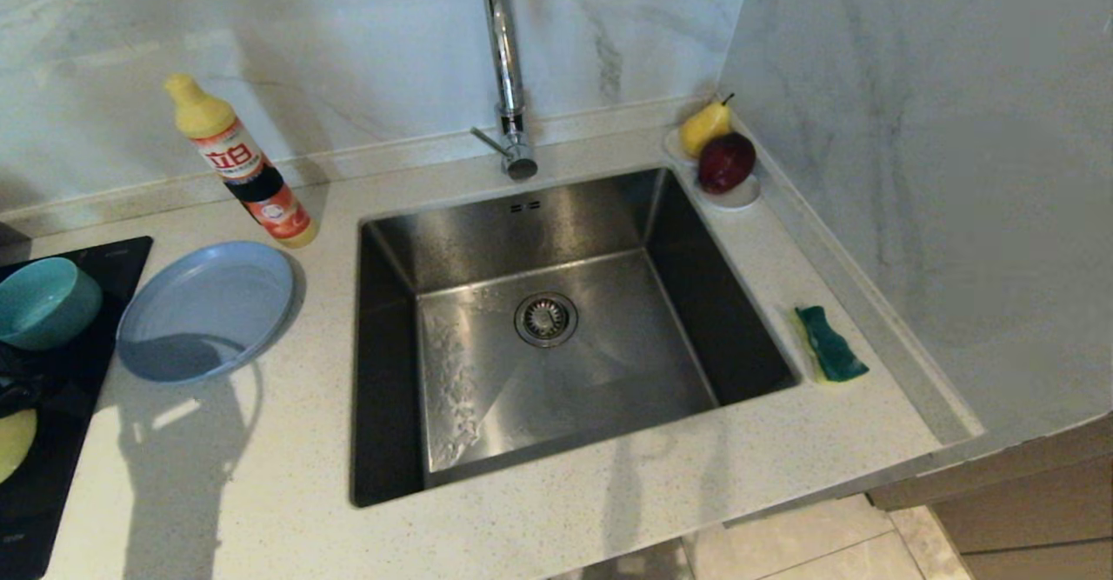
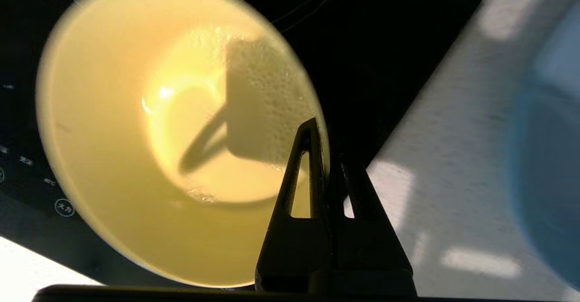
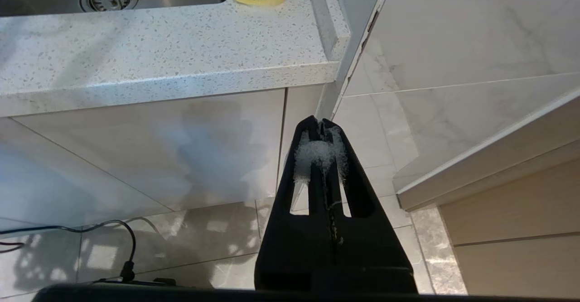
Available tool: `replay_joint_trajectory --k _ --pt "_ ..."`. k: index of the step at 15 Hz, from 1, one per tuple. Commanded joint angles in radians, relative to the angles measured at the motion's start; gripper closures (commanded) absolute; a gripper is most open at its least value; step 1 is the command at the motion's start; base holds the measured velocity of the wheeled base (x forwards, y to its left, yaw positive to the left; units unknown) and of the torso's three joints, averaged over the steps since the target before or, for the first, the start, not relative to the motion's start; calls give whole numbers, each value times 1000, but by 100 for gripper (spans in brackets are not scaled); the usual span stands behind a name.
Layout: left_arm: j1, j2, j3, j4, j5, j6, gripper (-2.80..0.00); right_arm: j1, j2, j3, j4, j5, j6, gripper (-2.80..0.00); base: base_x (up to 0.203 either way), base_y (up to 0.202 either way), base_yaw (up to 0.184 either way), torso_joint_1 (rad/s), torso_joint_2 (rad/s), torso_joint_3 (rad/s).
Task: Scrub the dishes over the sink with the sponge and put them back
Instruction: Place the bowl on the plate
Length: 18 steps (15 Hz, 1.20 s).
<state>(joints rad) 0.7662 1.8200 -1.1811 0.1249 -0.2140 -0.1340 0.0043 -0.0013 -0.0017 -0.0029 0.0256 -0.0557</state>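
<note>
Fingers of the left gripper (image 2: 325,143) are pinched together on the rim of the yellow bowl (image 2: 136,157), one finger inside the wall and one outside. The bowl sits mouth-up on the black cooktop (image 2: 362,44), holding nothing but a few droplets (it shows only as a yellow sliver at the head view's left edge). Just beside it, also on the cooktop, stands the teal bowl (image 1: 45,300), and the grey-blue plate (image 1: 207,309) lies flat on the counter (image 1: 261,476) between cooktop and sink (image 1: 556,328). On the sink's right side the sponge (image 1: 830,343) lies green face up, its long axis running along the basin's edge. In front of the counter edge, higher than its top, hangs the right gripper (image 3: 322,125), closed, with foam on its fingers.
</note>
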Motion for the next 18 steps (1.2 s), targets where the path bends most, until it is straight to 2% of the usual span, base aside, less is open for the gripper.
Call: replay_joint_trajectory --k 1,5,8,9,11,13,16,18 --pt "0 -53 -1 9 -5 -1 0 0 -1 0 0 0 -1 0 0 0 0 0 0 0" --pt "0 -146 -44 138 -54 0 0 0 -2 1 0 0 -1 0 0 0 0 0 0 0" --pt "-11 -287 -91 276 -138 -5 0 0 -2 0 0 0 -1 0 0 0 0 0 0 0" --pt "-36 -325 -109 308 -153 -11 0 0 -1 1 0 0 -1 0 0 0 0 0 0 0" --pt "-154 -368 -130 336 -157 -58 0 0 -1 1 0 0 -1 0 0 0 0 0 0 0" --pt "-277 -377 -158 336 -102 -123 0 0 -2 0 0 0 -1 0 0 0 0 0 0 0" --pt "-462 -340 -200 311 54 -194 0 0 0 0 0 0 -1 0 0 0 0 0 0 0" --pt "-546 -275 -200 224 171 -210 0 0 -1 0 0 0 -1 0 0 0 0 0 0 0"
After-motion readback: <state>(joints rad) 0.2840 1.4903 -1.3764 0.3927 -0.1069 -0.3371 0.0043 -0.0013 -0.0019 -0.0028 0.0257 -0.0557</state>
